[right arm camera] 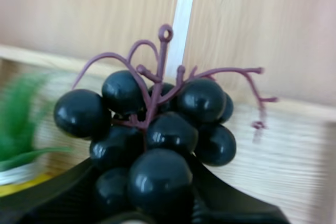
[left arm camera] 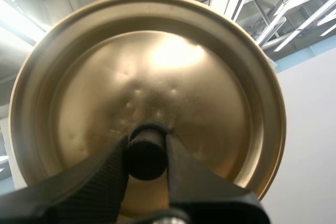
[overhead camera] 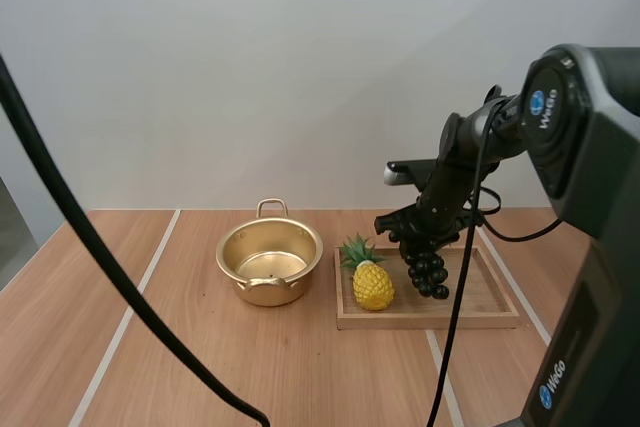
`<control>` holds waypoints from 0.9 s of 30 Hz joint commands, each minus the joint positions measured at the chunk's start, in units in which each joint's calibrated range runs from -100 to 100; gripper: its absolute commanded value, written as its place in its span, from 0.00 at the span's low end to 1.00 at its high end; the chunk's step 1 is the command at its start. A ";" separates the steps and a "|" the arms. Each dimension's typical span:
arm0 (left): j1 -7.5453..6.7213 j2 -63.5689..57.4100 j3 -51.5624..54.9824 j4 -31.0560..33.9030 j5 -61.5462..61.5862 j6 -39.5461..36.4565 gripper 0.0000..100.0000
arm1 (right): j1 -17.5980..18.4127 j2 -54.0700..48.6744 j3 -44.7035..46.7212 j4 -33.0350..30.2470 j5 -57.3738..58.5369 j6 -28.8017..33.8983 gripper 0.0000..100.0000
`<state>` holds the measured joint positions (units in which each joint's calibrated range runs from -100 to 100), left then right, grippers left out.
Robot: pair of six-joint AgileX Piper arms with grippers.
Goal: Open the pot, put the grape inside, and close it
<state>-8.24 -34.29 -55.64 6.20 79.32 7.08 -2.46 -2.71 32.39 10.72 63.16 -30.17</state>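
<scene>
The golden pot [overhead camera: 269, 262] stands open and empty on the table, left of the wooden tray [overhead camera: 487, 308]. A bunch of dark grapes [overhead camera: 427, 269] hangs just above the tray, pinched in my right gripper [overhead camera: 420, 243]. Up close, the grapes [right arm camera: 152, 129] with their purple stem sit between the black fingers [right arm camera: 63, 192], over the tray's floor. My left gripper [left arm camera: 147, 156] is shut on the black knob [left arm camera: 146, 153] of the golden lid [left arm camera: 147, 93], held up in the air with its top side facing the camera.
A yellow toy pineapple [overhead camera: 371, 280] with green leaves lies on the tray's left part, between the pot and the grapes. White lines run across the wooden table [overhead camera: 150, 347].
</scene>
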 commanded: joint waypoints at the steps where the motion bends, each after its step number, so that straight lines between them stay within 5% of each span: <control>1: -0.02 0.26 -0.15 0.44 -0.41 0.16 0.00 | 0.05 -7.80 -0.10 -0.41 -0.45 -0.20 0.00; 9: -0.02 0.26 -0.15 0.44 -0.41 0.16 0.00 | 0.05 -24.10 -3.01 0.49 -2.43 -2.34 0.00; 19: -0.02 0.02 -0.58 0.44 -0.64 0.16 0.00 | 0.29 -27.82 -16.48 17.34 12.36 -11.48 0.00; 27: -0.02 -0.10 -0.58 0.44 -0.64 0.16 0.00 | 8.83 -27.82 -20.35 18.08 9.53 -11.87 0.00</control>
<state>-8.24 -34.29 -55.77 6.20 79.32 7.38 3.81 -29.77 12.80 28.00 75.21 -41.49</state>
